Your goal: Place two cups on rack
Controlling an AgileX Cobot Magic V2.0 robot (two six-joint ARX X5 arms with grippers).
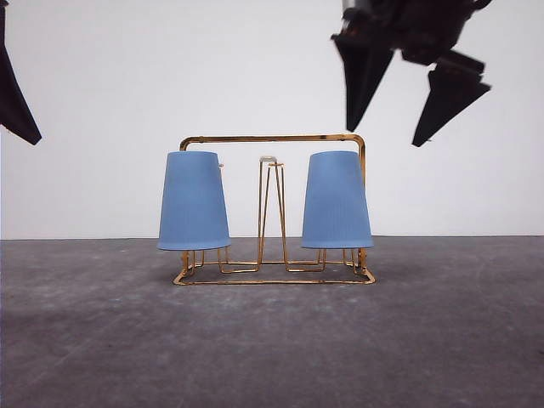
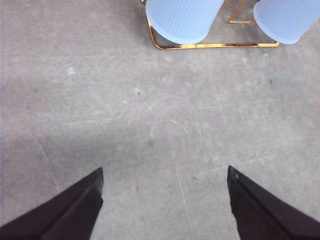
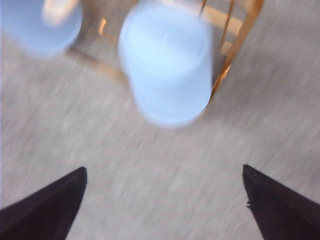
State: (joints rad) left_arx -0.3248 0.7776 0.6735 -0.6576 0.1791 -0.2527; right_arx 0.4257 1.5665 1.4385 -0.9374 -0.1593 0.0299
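Two light blue ribbed cups sit upside down on the gold wire rack (image 1: pixel 272 138): the left cup (image 1: pixel 194 201) and the right cup (image 1: pixel 337 201), each over a prong. My right gripper (image 1: pixel 393 124) hangs open in the air above and to the right of the right cup, with nothing between its fingers. A finger of my left gripper (image 1: pixel 15 98) shows at the far left edge, well away from the rack. In the left wrist view the left gripper (image 2: pixel 165 179) is open over bare floor, with both cups (image 2: pixel 182 17) (image 2: pixel 292 20) ahead. The right wrist view shows the right cup (image 3: pixel 167 62), blurred.
The rack stands mid-table on a grey, scuffed surface (image 1: pixel 272 348) before a white wall (image 1: pixel 102 102). A bare centre prong (image 1: pixel 269 161) with a white tip rises between the cups. Open surface lies in front and on both sides.
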